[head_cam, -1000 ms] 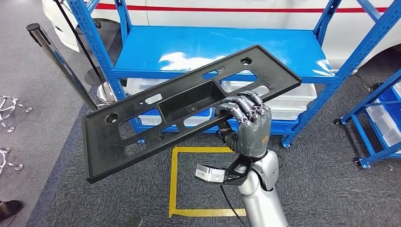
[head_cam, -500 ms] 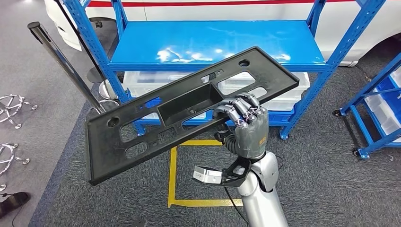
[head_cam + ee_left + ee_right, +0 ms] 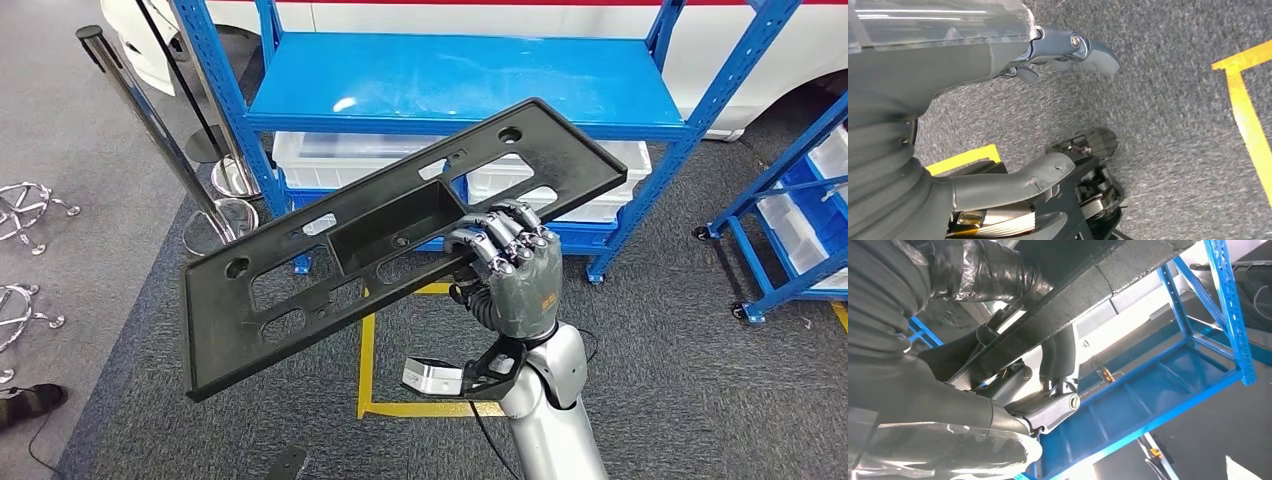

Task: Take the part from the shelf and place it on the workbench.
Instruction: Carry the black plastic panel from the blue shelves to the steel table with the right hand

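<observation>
Part [image 3: 400, 245] off the shelf [image 3: 460, 85], carried in the air in front of it, tilted with the left end lower. Long black plastic panel with cutouts and a recessed pocket in the middle.

Right robot hand [image 3: 510, 265] clamped on the near edge of the panel close to its middle, fingers curled over the top face, thumb underneath per right wrist view. Single-point hold on a long piece, so likely some leverage on the grip; looks stable for now.

Left robot hand [image 3: 998, 115] hanging low over grey carpet, holding nothing, fingers [image 3: 1083, 47] stretched out and apart from the thumb.

Blue shelf deck bare where visible; white bins [image 3: 350, 155] on the level below. Yellow floor marking [image 3: 370, 360] beneath the panel.

Progress estimate: pick done, part clear of the rack. Remaining: transport to the worktop, set down, release. Worktop nowhere in frame, so probably a turn or walk needed first. Roughly a third to halfway through.
</observation>
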You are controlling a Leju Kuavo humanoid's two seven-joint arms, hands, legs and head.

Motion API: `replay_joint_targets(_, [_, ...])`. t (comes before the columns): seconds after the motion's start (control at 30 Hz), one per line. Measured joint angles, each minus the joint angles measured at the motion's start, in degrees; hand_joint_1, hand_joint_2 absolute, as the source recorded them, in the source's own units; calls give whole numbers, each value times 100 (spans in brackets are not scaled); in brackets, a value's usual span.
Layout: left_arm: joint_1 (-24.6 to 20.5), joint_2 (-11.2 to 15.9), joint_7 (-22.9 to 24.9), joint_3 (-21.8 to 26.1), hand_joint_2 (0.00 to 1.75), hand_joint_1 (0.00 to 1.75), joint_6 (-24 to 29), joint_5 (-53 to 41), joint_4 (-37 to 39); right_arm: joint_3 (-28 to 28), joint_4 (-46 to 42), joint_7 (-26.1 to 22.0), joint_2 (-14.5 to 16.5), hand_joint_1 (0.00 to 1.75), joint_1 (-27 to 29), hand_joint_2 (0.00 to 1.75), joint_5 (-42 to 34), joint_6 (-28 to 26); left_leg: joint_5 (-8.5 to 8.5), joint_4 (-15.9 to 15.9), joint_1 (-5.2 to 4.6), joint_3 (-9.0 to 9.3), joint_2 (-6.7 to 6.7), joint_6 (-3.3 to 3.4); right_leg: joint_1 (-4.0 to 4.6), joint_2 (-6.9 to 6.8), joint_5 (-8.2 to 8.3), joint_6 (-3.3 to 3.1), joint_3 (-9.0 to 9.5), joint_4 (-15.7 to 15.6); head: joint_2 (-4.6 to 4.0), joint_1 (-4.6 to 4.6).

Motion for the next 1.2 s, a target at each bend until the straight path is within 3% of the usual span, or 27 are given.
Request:
replay_joint_targets(0.03, [0,1,-8,1,175,0,0,-5,0,5,2,-2,-1,175,10,175,-25,0,37,33,3,-73,-1,-21,-18,-1,149,5,251,-310,0,0])
replay_joint_targets(0.1, [3,3,-15,5,175,0,4,-25,-1,22,1,-11,0,175,19,175,-76,-1,102,99,-1,-198,-6,-82,-12,5,218,-20,734,-1010,0,-3])
replay_joint_targets(0.17, [9,8,-9,9,175,0,16,-58,-2,37,-7,-22,0,175,36,175,-140,-2,175,132,-1,-256,-7,-154,28,18,158,-75,898,-1334,0,-4])
replay_joint_targets(0.23, [25,23,9,12,175,0,36,-96,-2,43,-18,-25,-1,175,61,175,-218,-1,229,144,25,-276,-11,-225,45,10,230,-158,842,-1360,0,-1])
replay_joint_targets(0.27, [40,39,22,14,175,0,47,-119,-2,48,-23,-23,0,175,74,175,-258,-1,165,192,39,-314,-18,-254,45,2,290,-209,802,-1368,0,-3])
replay_joint_targets(0.33, [77,73,44,21,175,0,62,-152,-2,61,-31,-22,1,175,96,175,-311,0,-251,549,60,-451,-29,-297,24,-15,431,-304,678,-1402,0,-8])
replay_joint_targets(0.4, [102,94,64,33,175,0,64,-184,-2,68,-32,-27,-3,175,131,175,-344,0,-805,1242,60,-613,-31,-326,35,-15,566,-338,514,-1399,0,-13])
replay_joint_targets(0.43, [113,104,79,38,175,0,63,-200,-2,68,-32,-28,-8,175,157,175,-362,0,-947,1562,60,-647,-30,-335,42,-21,633,-336,426,-1396,0,-14])
replay_joint_targets(0.47, [124,113,91,43,175,0,60,-216,-2,68,-32,-29,-12,175,183,175,-378,0,-960,1766,60,-621,-30,-339,48,-26,701,-333,333,-1390,0,-13])
replay_joint_targets(0.5, [133,117,103,45,175,0,55,-229,-2,68,-34,-29,-18,175,200,175,-386,0,-847,1778,60,-506,-30,-335,51,-31,768,-327,241,-1384,0,-14])
replay_joint_targets(0.53, [139,121,111,45,175,0,51,-237,-2,68,-42,-28,-21,175,209,175,-386,-1,-687,1599,60,-298,-30,-324,52,-31,836,-316,150,-1378,0,-14])
replay_joint_targets(0.57, [138,122,114,45,175,0,48,-242,-3,68,-57,-27,-22,175,212,175,-380,-1,-580,1264,60,-5,-32,-307,51,-28,902,-300,72,-1368,0,-15])
replay_joint_targets(0.63, [117,123,111,45,175,0,42,-257,-16,68,-105,-24,-23,175,218,175,-363,-2,-643,410,36,612,-41,-263,61,-28,1024,-244,-30,-1355,0,-14])
replay_joint_targets(0.67, [104,122,103,45,175,0,35,-268,-24,70,-123,-23,-23,175,221,175,-350,-2,-721,127,19,790,-47,-241,62,-35,1083,-211,-45,-1362,0,-14])
replay_joint_targets(0.73, [87,112,82,45,175,0,12,-286,-34,75,-136,-22,-26,175,223,175,-328,-2,-721,-47,6,832,-52,-178,60,-45,1197,-141,-57,-1398,0,-13])
replay_joint_targets(0.77, [78,104,73,46,175,0,-1,-289,-36,77,-138,-21,-28,175,222,175,-328,-2,-653,-57,11,796,-41,-137,53,-37,1174,-112,-79,-1385,0,-12])
replay_joint_targets(0.8, [67,98,67,47,175,0,-10,-291,-38,78,-139,-21,-31,175,222,175,-337,-1,-579,-67,19,741,-27,-81,48,-24,1037,-84,-121,-1297,0,-11])
replay_joint_targets(0.83, [54,94,60,49,175,0,-16,-294,-41,79,-139,-20,-33,175,222,175,-352,-1,-495,-78,27,669,-12,-29,44,-11,793,-62,-186,-1107,0,-9])
replay_joint_targets(0.9, [27,89,46,51,175,0,-20,-299,-48,81,-139,-19,-38,175,221,175,-380,0,-345,-62,4,480,1,32,31,-1,179,-35,-333,-441,0,-9])
replay_joint_targets(0.93, [21,87,41,52,175,0,-20,-301,-50,83,-138,-17,-39,175,222,175,-386,0,-271,-51,-7,375,3,37,29,-1,9,-27,-376,-95,0,-10])
replay_joint_targets(0.97, [18,86,35,52,175,0,-20,-302,-50,84,-136,-16,-40,175,221,175,-385,0,-197,-38,-16,266,5,36,29,-1,-15,-26,-366,152,0,-10])
replay_joint_targets(1.0, [17,85,29,54,175,0,-19,-303,-50,85,-132,-15,-40,175,221,175,-381,0,-126,-23,-25,156,7,31,30,-1,92,-32,-285,245,0,-10])
replay_joint_targets(1.07, [14,85,21,59,175,0,-10,-309,-50,95,-121,-11,-40,175,216,175,-363,0,8,23,-38,-56,6,14,36,-1,380,-76,151,-115,0,-11])
replay_joint_targets(1.13, [13,84,26,64,175,0,2,-325,-52,126,-117,-3,-39,175,206,175,-325,-1,122,73,-52,-206,-3,-29,74,-3,280,-143,768,-924,0,-13])
replay_joint_targets(1.2, [10,83,40,69,175,0,6,-340,-55,157,-115,11,-38,175,197,175,-283,-1,230,77,-43,-259,-5,-94,124,-4,100,-198,1060,-1417,0,-13])
